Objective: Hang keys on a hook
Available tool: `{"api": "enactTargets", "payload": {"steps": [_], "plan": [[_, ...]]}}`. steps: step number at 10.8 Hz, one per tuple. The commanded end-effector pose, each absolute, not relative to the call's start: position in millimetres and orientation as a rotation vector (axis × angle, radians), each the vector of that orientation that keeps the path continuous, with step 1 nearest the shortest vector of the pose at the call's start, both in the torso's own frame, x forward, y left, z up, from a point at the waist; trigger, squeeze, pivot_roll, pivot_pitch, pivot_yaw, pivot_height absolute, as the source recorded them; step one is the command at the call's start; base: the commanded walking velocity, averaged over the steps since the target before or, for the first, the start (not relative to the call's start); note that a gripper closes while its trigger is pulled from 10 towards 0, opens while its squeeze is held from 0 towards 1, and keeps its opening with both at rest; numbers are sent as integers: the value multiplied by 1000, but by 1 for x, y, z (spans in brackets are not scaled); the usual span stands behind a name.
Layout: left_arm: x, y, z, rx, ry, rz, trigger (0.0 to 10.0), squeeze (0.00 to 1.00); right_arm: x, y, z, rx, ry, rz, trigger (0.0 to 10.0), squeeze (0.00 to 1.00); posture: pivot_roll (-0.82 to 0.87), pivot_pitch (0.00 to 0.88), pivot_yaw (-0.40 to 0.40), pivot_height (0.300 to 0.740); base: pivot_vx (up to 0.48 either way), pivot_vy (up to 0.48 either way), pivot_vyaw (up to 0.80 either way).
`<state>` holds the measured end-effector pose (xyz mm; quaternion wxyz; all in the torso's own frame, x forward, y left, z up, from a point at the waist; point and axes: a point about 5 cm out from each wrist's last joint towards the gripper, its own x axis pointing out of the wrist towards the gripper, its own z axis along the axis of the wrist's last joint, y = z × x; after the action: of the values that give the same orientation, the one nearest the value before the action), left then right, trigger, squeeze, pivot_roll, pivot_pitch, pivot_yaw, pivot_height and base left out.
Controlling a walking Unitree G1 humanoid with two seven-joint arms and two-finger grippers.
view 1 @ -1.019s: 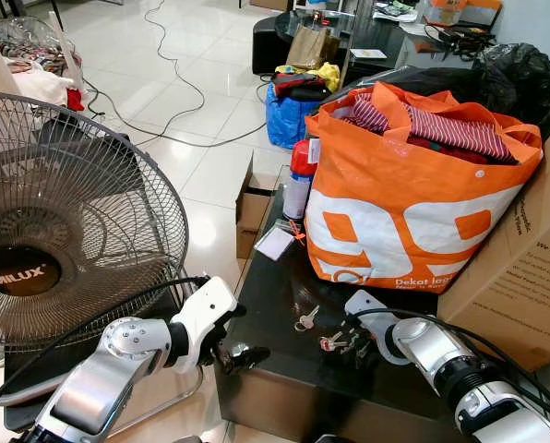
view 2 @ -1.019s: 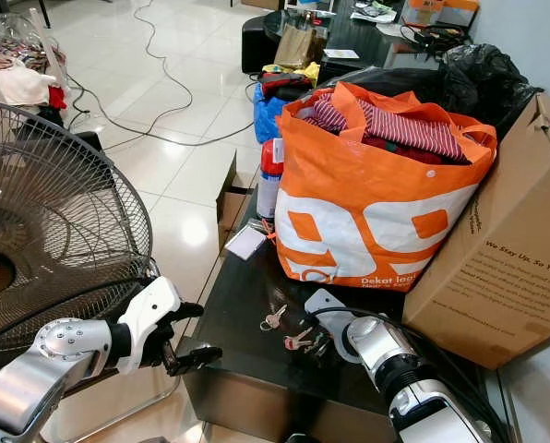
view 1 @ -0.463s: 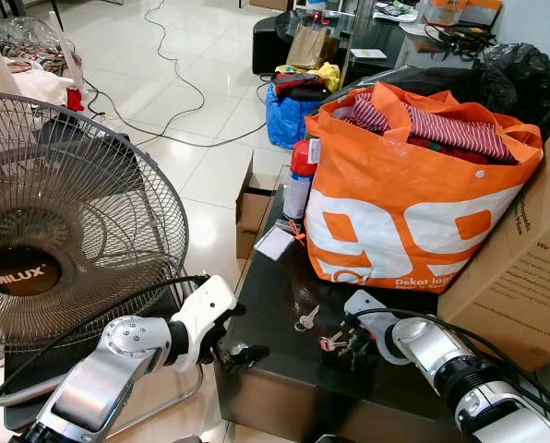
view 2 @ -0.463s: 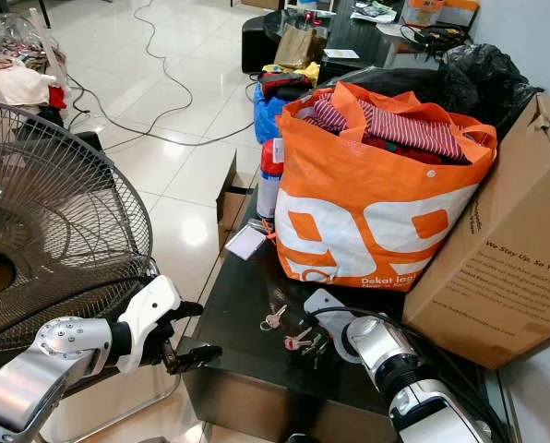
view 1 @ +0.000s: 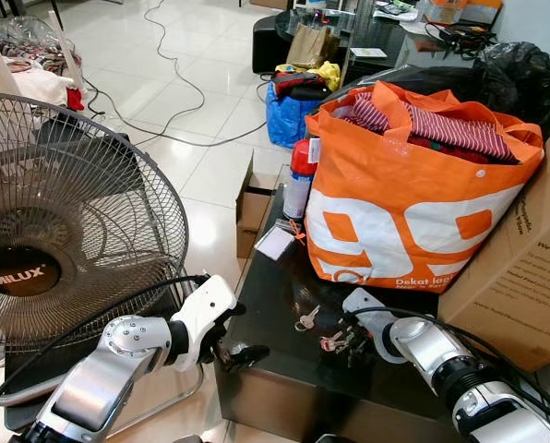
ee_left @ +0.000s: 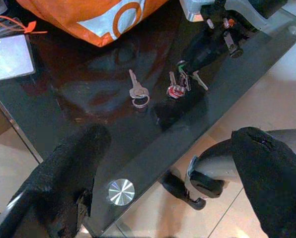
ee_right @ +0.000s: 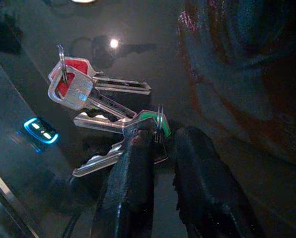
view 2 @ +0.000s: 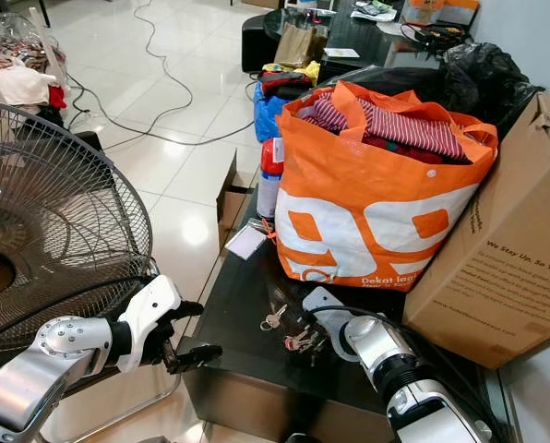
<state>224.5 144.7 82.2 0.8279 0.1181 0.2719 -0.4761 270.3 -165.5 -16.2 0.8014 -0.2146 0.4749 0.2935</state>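
Bunch of keys point(ee_right: 96, 106) on a ring, silver with red and green heads, lying on black glass table point(view 1: 275, 369); right gripper closing on the green end; left gripper point(ee_left: 173, 163) spread wide by table edge; orange bag point(view 1: 413, 203) stuffed with striped clothes point(view 1: 441, 125)

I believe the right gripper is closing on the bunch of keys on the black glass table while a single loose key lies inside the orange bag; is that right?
Not quite: the single loose key lies on the black glass table, beside the bunch of keys, not in the orange bag. The left wrist view shows it. The right gripper is indeed closing on the bunch.
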Motion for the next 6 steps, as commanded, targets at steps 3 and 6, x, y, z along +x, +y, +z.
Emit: {"api": "enactTargets", "payload": {"steps": [3, 6], "plan": [[226, 141, 82, 255, 578, -1029, 10000, 0, 271, -163, -15, -433, 1009, 641, 1020, 0, -91, 0, -46, 740, 0, 0, 0], [227, 141, 82, 257, 577, -1031, 10000, 0, 271, -165, -16, -425, 1010, 627, 0, 0, -92, 0, -44, 740, 0, 0, 0]]}}
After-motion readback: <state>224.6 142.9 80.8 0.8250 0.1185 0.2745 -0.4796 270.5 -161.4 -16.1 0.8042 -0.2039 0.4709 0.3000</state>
